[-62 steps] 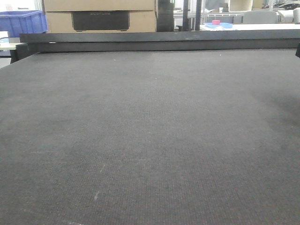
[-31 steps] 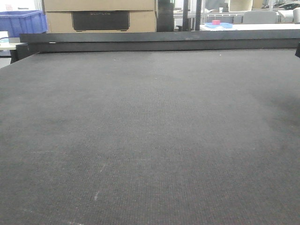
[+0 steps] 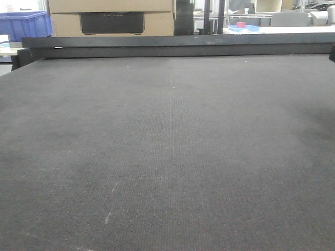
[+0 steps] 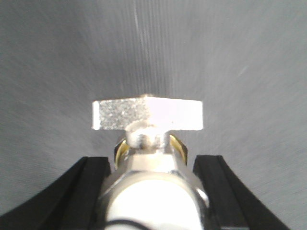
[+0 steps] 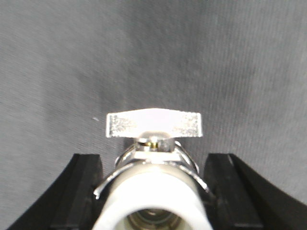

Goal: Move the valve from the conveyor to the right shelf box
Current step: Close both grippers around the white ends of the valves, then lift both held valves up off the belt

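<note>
The conveyor [image 3: 167, 146] fills the front view as a wide dark grey woven belt, and no valve shows on it there, only the dark tip of a gripper at the right edge. In the left wrist view my left gripper [image 4: 152, 165] is shut on a silver valve [image 4: 147, 115] with a flat T-handle, a brass collar and a white end, held above the belt [image 4: 240, 57]. The right wrist view has my right gripper [image 5: 153, 160] shut on a second silver valve [image 5: 153, 123] of the same kind, its white open end facing the camera. The right shelf box is out of view.
A black raised rail [image 3: 178, 46] runs along the belt's far edge. Behind it stand a cardboard box [image 3: 110, 18], a blue bin [image 3: 23, 23] at the far left and a white table with a small red thing [image 3: 241, 24] at the far right.
</note>
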Controlling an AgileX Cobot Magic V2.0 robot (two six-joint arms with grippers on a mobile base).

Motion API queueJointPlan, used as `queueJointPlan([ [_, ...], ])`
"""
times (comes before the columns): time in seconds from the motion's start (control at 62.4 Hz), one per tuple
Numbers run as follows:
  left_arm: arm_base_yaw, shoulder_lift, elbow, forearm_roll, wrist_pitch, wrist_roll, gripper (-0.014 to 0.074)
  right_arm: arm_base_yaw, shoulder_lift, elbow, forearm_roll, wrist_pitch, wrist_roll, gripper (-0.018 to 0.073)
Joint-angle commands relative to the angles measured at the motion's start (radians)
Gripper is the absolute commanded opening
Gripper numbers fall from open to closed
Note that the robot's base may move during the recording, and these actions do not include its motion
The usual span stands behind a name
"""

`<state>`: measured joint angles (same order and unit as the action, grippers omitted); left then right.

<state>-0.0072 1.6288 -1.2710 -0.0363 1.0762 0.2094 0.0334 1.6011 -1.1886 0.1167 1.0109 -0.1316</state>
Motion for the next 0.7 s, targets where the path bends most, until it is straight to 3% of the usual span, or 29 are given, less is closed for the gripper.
queueJointPlan([
  [0.0,0.001,-0.099,-0.008,-0.014,-0.045,0.001,-0.0111,0.000,-0.070,-0.008,0.001,-0.051,-0.005,-0.0164],
  [0.336,0.001,-0.356,0.057,-0.117,-0.267,0.001,-0.0111,0.000,-0.259,0.106,0.001,-0.304,-0.005,-0.0164],
  [0.689,0.001,-0.625,0.333,-0.143,-0.538,-0.003,-0.0111,0.000,-0.522,0.404,0.001,-0.600,-0.005,-0.0164],
])
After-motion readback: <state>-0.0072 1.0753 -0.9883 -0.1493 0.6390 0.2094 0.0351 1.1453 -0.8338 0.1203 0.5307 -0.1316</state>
